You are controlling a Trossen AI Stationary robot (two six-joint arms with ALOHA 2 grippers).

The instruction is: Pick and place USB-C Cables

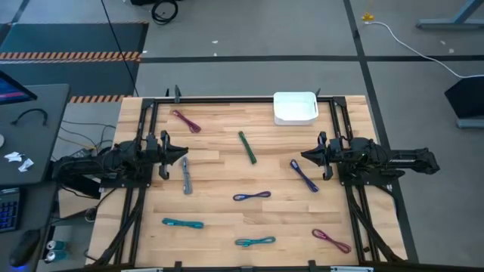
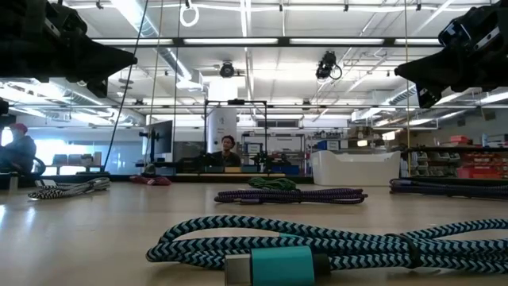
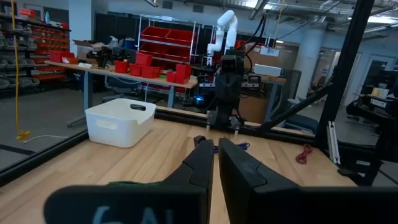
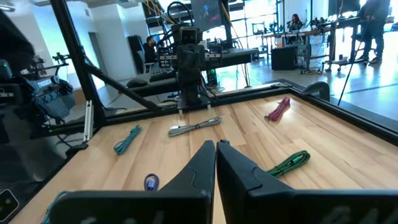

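Note:
Several short folded cables lie flat on the wooden table: maroon point(image 1: 185, 121), green point(image 1: 247, 147), grey point(image 1: 186, 175), two purple-blue point(image 1: 304, 175) point(image 1: 252, 196), two teal point(image 1: 182, 224) point(image 1: 255, 242), and another maroon point(image 1: 331, 240). My left gripper point(image 1: 184, 155) hovers shut at the table's left side, just above the grey cable's far end. My right gripper point(image 1: 306, 156) hovers shut at the right side, near the far end of a purple-blue cable. In the wrist views both pairs of fingers, left point(image 3: 215, 142) and right point(image 4: 216, 144), stand together and hold nothing.
A white rectangular bin point(image 1: 295, 107) stands at the table's far edge, right of centre. A black frame point(image 1: 227, 98) runs around the table. A side desk with a keyboard point(image 1: 9, 208) sits left of the table. A person point(image 2: 228, 149) sits far off in the room.

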